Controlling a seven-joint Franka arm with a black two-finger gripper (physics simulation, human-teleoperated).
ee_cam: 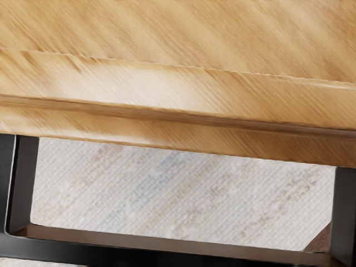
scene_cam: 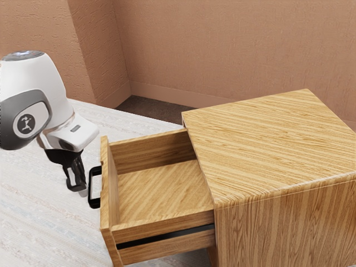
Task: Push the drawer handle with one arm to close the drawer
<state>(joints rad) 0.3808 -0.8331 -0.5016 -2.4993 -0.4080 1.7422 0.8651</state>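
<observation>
The black gripper (scene_cam: 78, 188) hangs beside the drawer's black handle (scene_cam: 91, 189), on the side away from the cabinet, a small gap apart in the exterior view. The wooden drawer (scene_cam: 161, 192) stands well out of its cabinet (scene_cam: 267, 144), its inside visible with nothing in it. In the wrist view the handle (ee_cam: 167, 250) runs along the lower edge as a black bar with two side posts, joined to the drawer front (ee_cam: 178, 125). Whether the gripper touches the handle cannot be told.
A pale streaked table (scene_cam: 39, 206) lies under the arm and cabinet. Brown walls (scene_cam: 233, 50) rise behind, with a corner jutting out behind the arm. The drawer's front panel (scene_cam: 108, 206) stands upright between the gripper and the drawer's inside.
</observation>
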